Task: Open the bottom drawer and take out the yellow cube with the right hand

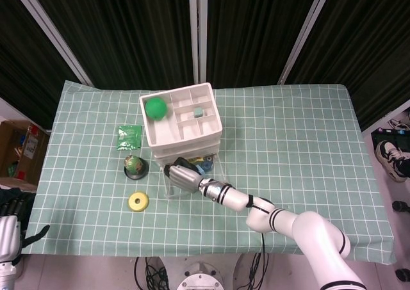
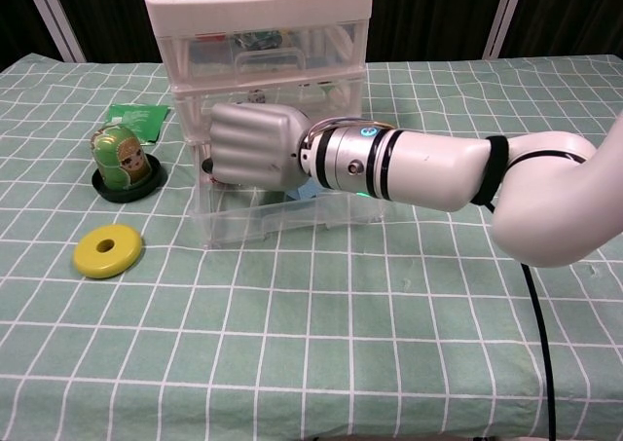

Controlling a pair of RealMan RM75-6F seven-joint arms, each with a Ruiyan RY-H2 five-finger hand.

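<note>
A white three-drawer unit [image 1: 182,120] [image 2: 263,32] stands mid-table, its clear bottom drawer [image 2: 282,217] pulled out toward me. My right hand [image 1: 182,177] [image 2: 255,147] is low over the left part of that open drawer, back of the hand toward the chest camera, fingers curled down and hidden inside. It covers most of the drawer's contents. A blue item [image 1: 206,167] shows beside it. The yellow cube is not plainly visible, and I cannot tell whether the fingers hold anything. My left hand [image 1: 9,229] hangs off the table's near-left corner, fingers apart, holding nothing.
A green ball [image 1: 155,107] and a small teal block lie in the unit's top tray. Left of the unit are a green packet [image 1: 129,137], a green doll on a black base [image 1: 135,166] [image 2: 122,159] and a yellow ring [image 1: 138,201] [image 2: 107,250].
</note>
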